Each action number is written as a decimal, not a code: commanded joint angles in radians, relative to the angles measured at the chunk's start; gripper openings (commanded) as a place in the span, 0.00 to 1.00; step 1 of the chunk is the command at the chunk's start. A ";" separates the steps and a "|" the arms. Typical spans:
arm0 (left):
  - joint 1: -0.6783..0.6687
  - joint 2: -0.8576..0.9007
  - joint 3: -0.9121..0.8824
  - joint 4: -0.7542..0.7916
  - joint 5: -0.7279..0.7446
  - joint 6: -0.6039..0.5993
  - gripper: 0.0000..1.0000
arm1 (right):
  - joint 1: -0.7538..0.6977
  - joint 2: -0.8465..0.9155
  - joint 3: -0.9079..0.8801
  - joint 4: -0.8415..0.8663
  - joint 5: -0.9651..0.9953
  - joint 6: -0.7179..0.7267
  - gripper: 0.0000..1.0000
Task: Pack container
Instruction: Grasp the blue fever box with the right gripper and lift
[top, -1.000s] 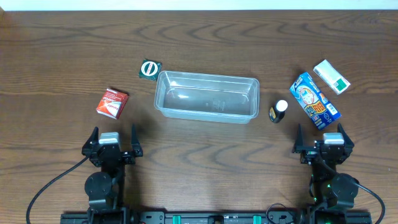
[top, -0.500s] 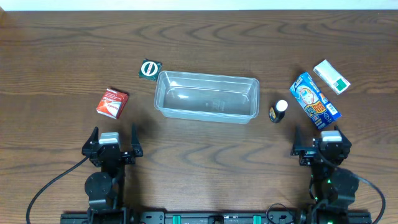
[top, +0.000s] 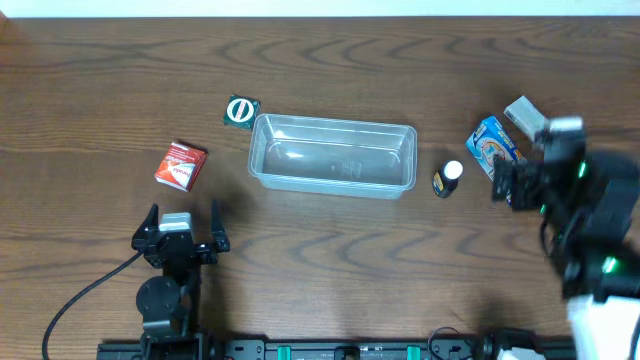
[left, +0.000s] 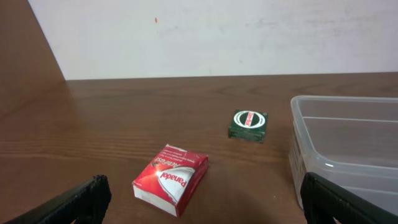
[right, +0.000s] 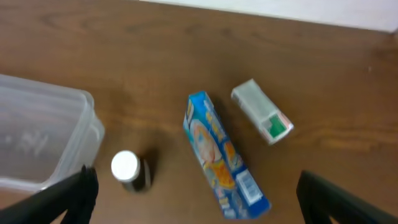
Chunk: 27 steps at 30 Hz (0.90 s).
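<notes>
The clear plastic container (top: 332, 121) stands empty at the table's middle; it also shows in the left wrist view (left: 341, 100) and the right wrist view (right: 86, 132). My left gripper (top: 183, 228) is open and empty near the front edge, in front of a red Panadol box (left: 171, 185). My right gripper (top: 512, 182) is open and empty, raised above a blue box (right: 222, 158), which it partly hides from overhead. A small dark bottle with a white cap (right: 128, 169) stands between the blue box and the container.
A green square packet (top: 240, 110) lies off the container's far left corner. The red box (top: 180, 165) lies left of the container. A white box with a green mark (top: 523, 112) lies beyond the blue box. The bottle (top: 448, 178) is close to the container's right end.
My right arm has lifted from its rest spot and moved away from the front edge, over the blue box. The left arm and all objects have not moved.
</notes>
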 joint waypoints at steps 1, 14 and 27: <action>-0.004 0.000 -0.018 -0.037 -0.027 0.018 0.98 | 0.006 0.154 0.244 -0.145 -0.011 0.006 0.99; -0.004 0.000 -0.018 -0.037 -0.027 0.018 0.98 | -0.028 0.456 0.354 -0.257 0.024 -0.186 0.98; -0.004 0.000 -0.018 -0.037 -0.027 0.018 0.98 | -0.108 0.774 0.354 -0.198 -0.043 -0.222 0.95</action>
